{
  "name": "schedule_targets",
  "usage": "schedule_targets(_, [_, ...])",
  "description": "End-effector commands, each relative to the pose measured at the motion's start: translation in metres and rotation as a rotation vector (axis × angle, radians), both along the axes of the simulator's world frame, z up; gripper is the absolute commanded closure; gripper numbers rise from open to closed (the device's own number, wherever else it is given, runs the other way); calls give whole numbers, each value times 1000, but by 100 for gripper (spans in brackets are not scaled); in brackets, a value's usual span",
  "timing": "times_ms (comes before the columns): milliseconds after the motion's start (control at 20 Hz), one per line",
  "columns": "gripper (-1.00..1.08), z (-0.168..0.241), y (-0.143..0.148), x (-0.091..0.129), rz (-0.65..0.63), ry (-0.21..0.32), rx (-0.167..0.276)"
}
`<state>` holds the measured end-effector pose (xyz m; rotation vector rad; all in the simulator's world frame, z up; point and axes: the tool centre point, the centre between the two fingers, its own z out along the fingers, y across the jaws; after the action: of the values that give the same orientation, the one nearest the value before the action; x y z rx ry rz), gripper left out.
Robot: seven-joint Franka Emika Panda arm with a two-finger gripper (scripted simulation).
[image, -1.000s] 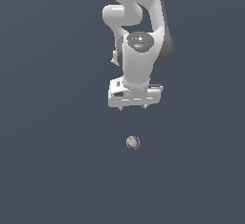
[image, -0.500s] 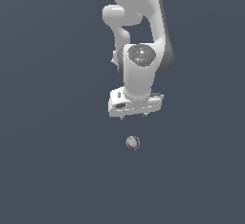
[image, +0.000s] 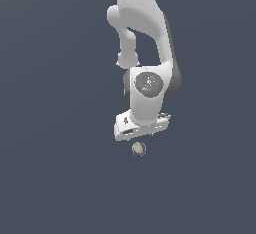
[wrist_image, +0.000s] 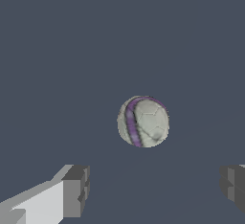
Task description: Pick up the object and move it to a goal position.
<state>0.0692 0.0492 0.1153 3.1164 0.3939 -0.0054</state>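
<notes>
Gripper (wrist_image: 152,189) spread wide, nothing held, poised right above the ball (image: 138,149) so the fingers (wrist_image: 75,191) can drop either side. Little pale grey ball with a purple stripe, sitting alone on the dark floor (image: 55,178), not quite centred between the pads.

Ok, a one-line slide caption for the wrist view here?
Wrist view: open hand poised over a small pale ball with a purple stripe, not yet touching it.
</notes>
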Motion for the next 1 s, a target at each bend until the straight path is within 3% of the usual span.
schedule_targets(0, [-92, -9, 0, 9, 21, -2, 0])
schedule_targets(400, [-92, -27, 1, 22, 55, -3, 1])
schedule_targets(950, [-92, -48, 1, 22, 56, -3, 1])
